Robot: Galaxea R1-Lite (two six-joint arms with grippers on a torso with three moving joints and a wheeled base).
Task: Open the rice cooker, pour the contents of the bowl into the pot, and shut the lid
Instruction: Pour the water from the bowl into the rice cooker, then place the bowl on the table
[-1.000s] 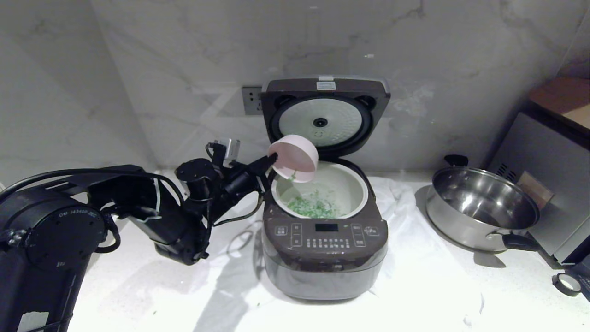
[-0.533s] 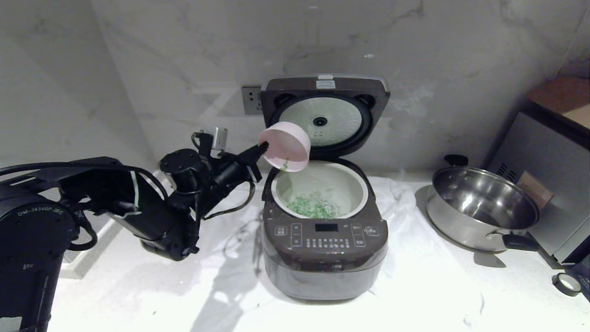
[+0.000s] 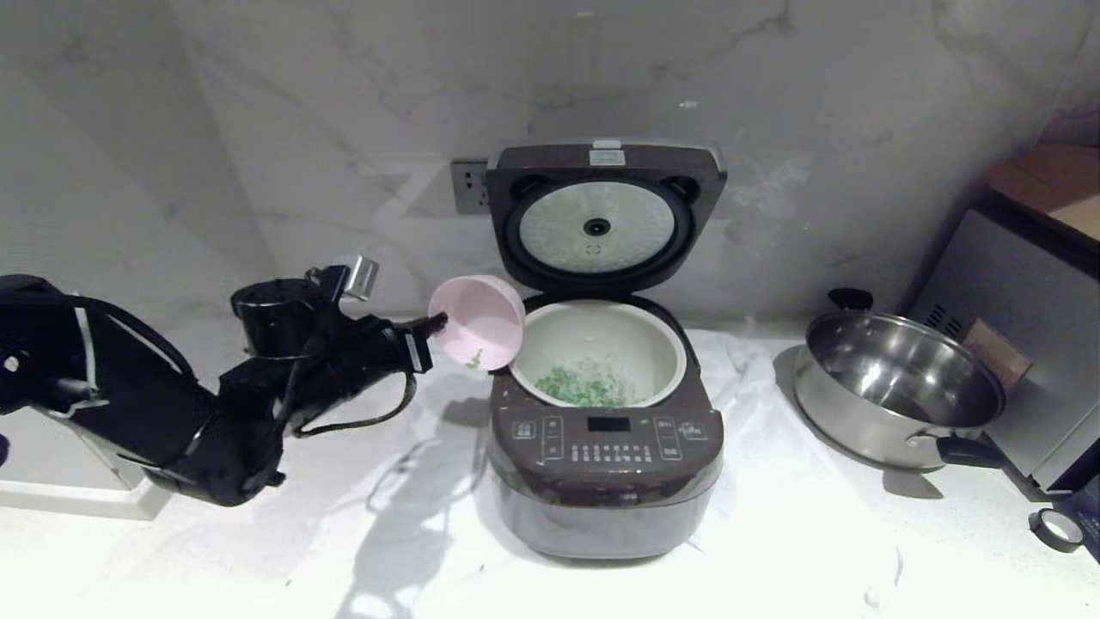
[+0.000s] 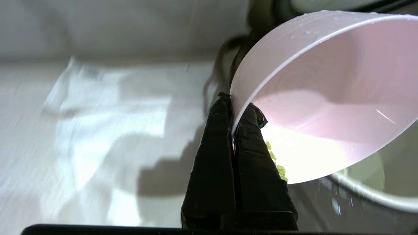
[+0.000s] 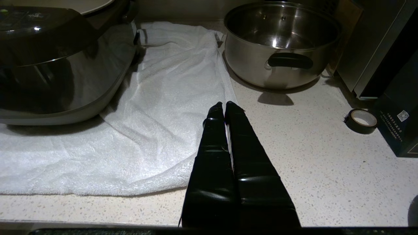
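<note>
My left gripper [image 3: 436,324] pinches the rim of the pink bowl [image 3: 478,322], one finger inside and one outside, and holds it tilted in the air just left of the rice cooker [image 3: 606,447]. A few green bits [image 4: 276,163] cling inside the bowl near my fingers [image 4: 214,156]. The cooker sits on a white towel [image 5: 156,107] with its lid [image 3: 606,215] standing open against the wall, silver disc facing out. Most of the green grains [image 3: 584,389] lie in the white inner pot [image 3: 662,344]. My right gripper [image 5: 224,105] hangs pressed together and empty over the countertop [image 5: 326,169], near the steel pan [image 3: 898,387] and a roll of tape [image 5: 361,120].
</note>
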